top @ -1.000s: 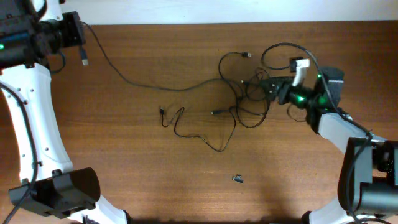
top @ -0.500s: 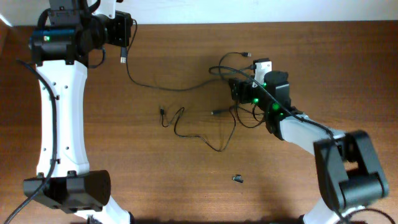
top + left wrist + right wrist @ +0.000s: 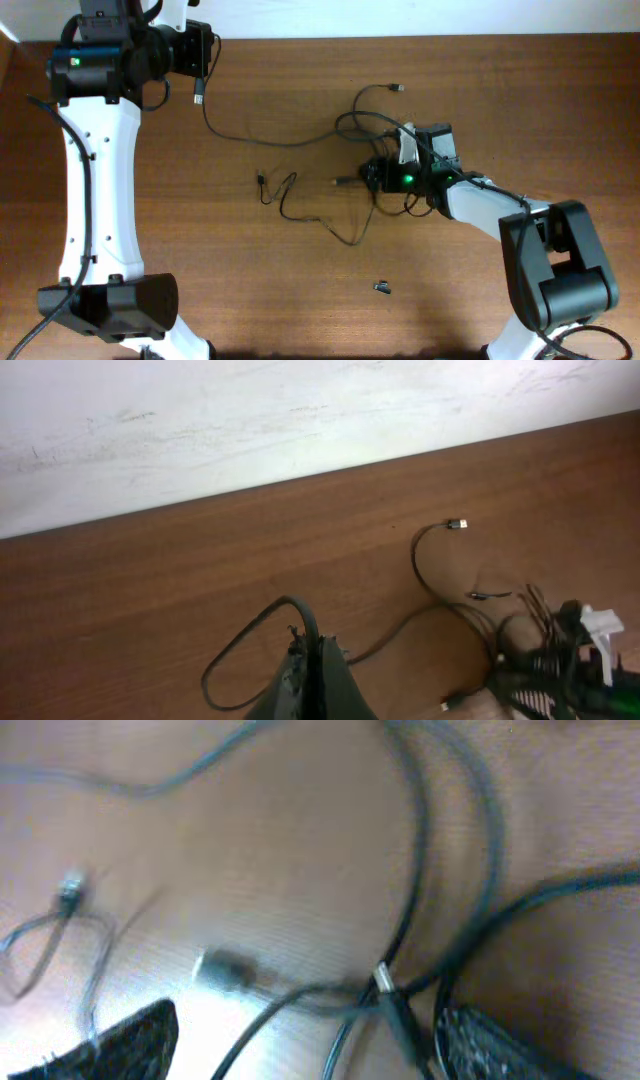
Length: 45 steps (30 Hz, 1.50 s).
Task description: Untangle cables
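Several thin black cables lie knotted in a tangle (image 3: 392, 140) right of the table's middle. One long cable (image 3: 262, 141) runs from the tangle up to my left gripper (image 3: 200, 62), which is shut on it near its plug (image 3: 199, 98). In the left wrist view the jaws (image 3: 312, 655) pinch that cable, and the tangle (image 3: 530, 635) shows at the lower right. My right gripper (image 3: 372, 176) sits low at the tangle's lower left edge. In the right wrist view its fingers (image 3: 305, 1040) are wide apart, with cable strands (image 3: 400, 955) and a plug (image 3: 225, 968) between them.
A separate looped cable (image 3: 300, 205) with a small plug (image 3: 260, 180) lies at the table's middle. A tiny dark loose piece (image 3: 383, 288) lies nearer the front. A white wall (image 3: 300, 410) borders the table's far edge.
Earlier the left arm swung right with its cable and the right arm came left. In the last half second the right gripper moved down and left along the tangle. The left arm held still.
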{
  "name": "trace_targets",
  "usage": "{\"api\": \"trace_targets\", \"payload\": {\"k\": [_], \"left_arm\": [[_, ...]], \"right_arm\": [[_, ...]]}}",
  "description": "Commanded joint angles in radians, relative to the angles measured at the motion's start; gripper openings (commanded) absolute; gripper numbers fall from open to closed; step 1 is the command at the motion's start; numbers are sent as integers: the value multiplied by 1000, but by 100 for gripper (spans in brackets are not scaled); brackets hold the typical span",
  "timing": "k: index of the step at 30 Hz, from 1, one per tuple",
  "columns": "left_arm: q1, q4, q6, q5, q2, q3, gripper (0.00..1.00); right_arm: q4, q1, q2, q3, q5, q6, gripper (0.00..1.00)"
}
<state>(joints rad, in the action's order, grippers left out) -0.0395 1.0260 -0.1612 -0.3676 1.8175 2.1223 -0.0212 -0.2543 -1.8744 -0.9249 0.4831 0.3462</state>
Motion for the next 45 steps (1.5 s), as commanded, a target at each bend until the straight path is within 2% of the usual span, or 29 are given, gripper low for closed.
{"api": "trace_targets", "payload": {"k": [1, 3, 6, 10, 17, 19, 21, 24, 30, 32, 35, 43, 45], "left_arm": [[-2, 1, -13, -14, -4, 3, 0], [-1, 1, -13, -14, -4, 3, 0], [-2, 1, -13, -14, -4, 3, 0], [-2, -3, -13, -11, -4, 3, 0], [-2, -38, -13, -11, -4, 3, 0], [-2, -38, -13, -11, -4, 3, 0], [-2, -42, -13, -11, -4, 3, 0], [-2, -43, -13, -11, -4, 3, 0], [-2, -44, -13, -11, -4, 3, 0], [-2, -44, -13, -11, -4, 3, 0], [-2, -43, -13, -11, -4, 3, 0], [-2, -37, -13, -11, -3, 3, 0], [-2, -37, -13, -11, -3, 3, 0]], "right_arm": [[187, -37, -52, 49, 252, 59, 87], [305, -90, -52, 49, 298, 59, 87], [386, -196, -52, 49, 381, 59, 87], [369, -312, -52, 49, 389, 59, 87], [310, -275, -17, -47, 397, 5, 88], [348, -275, 30, -96, 320, 2, 94], [364, -274, 86, -138, 158, -30, 96], [361, -274, 103, -165, -14, -105, 96], [354, -275, 103, -165, -194, -134, 96], [353, -274, 103, -165, -403, -134, 96], [337, -274, 103, -165, -548, -134, 96], [274, -274, 87, -163, -619, -134, 95], [271, -274, 39, -163, -619, -134, 88]]}}
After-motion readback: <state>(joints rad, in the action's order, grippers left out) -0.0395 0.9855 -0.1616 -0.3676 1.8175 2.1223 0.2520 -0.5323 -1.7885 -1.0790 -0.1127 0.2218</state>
